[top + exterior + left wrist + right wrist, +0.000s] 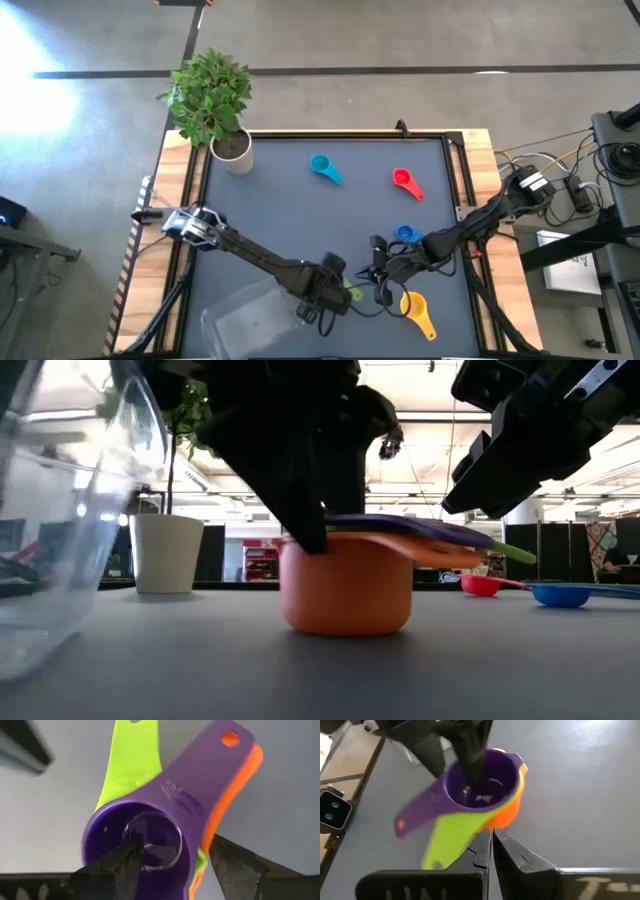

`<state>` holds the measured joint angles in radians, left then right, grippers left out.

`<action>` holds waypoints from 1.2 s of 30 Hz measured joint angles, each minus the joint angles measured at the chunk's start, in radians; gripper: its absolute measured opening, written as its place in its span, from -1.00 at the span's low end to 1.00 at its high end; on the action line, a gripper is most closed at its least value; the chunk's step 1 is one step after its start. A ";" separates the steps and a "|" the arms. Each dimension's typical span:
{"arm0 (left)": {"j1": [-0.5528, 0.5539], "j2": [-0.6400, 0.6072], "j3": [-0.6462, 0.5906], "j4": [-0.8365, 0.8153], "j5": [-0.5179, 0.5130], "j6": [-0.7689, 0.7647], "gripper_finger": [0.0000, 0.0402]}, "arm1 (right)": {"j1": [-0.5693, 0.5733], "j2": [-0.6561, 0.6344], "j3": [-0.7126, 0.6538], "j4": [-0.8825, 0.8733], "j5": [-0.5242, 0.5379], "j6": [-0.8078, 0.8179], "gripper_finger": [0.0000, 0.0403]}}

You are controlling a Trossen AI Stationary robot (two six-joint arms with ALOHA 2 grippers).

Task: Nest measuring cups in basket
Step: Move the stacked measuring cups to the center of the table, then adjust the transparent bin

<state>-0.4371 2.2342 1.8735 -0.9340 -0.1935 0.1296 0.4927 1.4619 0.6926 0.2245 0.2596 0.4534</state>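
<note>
A purple cup (165, 795) sits nested in a green cup (132, 765), which sits in an orange cup (345, 595). The orange cup stands on its base on the table. My left gripper (330, 295) is part open around this stack's rim. My right gripper (492, 835) is shut and empty, hovering just above the stack's handles (450, 540). The yellow cup (415, 312) lies near the front edge. The dark blue cup (405, 233), red cup (403, 181) and light blue cup (322, 167) lie farther back. The clear basket (250, 315) stands at the front left. My left gripper has one finger (127, 865) inside the purple cup's bowl and the other finger (235, 867) outside, against the orange cup's wall (204, 847). It straddles the rim at the side, near the base of the handles. The fingers come from above, slanting down. The stack stands upright on the table.
A white plant pot (233, 152) with a green plant stands at the table's far left corner. The basket's clear wall (60, 510) rises close by on the stack's left. Cables hang from my grippers above the table beside the yellow cup.
</note>
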 joint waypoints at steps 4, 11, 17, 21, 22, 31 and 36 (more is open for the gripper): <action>0.012 -0.003 -0.002 -0.024 0.012 0.001 -0.15 | 0.000 -0.021 0.000 -0.026 0.003 0.000 -0.96; 0.016 -0.002 -0.003 -0.023 0.052 0.016 -0.46 | 0.000 -0.048 0.000 -0.052 0.003 -0.019 -0.96; 0.016 -0.011 -0.003 -0.027 0.069 0.012 -0.52 | 0.000 -0.056 0.000 -0.057 0.003 -0.021 -0.96; 0.018 -0.047 -0.003 -0.027 0.067 0.010 -0.45 | 0.000 -0.056 0.000 -0.057 0.004 -0.020 -0.96; 0.018 -0.061 -0.003 -0.027 0.065 0.007 -0.43 | 0.000 -0.056 0.000 -0.057 0.004 -0.019 -0.96; 0.020 -0.272 -0.054 -0.143 0.018 -0.199 -0.25 | 0.000 -0.067 0.000 -0.059 0.004 -0.019 -0.96; 0.008 -0.498 -0.344 -0.066 0.056 -0.467 -0.24 | 0.000 -0.069 0.000 -0.058 0.004 -0.030 -0.96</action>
<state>-0.4295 1.7366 1.5293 -0.9997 -0.1379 -0.3378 0.4931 1.3926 0.6922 0.1665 0.2633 0.4234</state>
